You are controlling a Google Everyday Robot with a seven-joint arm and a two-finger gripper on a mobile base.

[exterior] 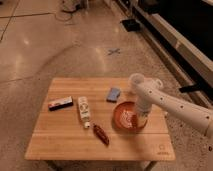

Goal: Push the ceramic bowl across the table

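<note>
Ceramic bowl (125, 116) on the table (65, 145), right of centre in the frame and close to the table's right edge. Gripper (141, 120) lowered at the bowl's right rim, on the side toward the frame's right edge; touching or just beside, hard to tell. Open or closed: cannot tell. Left of the bowl, a white tube (83, 111), a reddish packet (101, 134) and a dark bar (60, 103). Just above the bowl, a small blue packet (113, 94).
</note>
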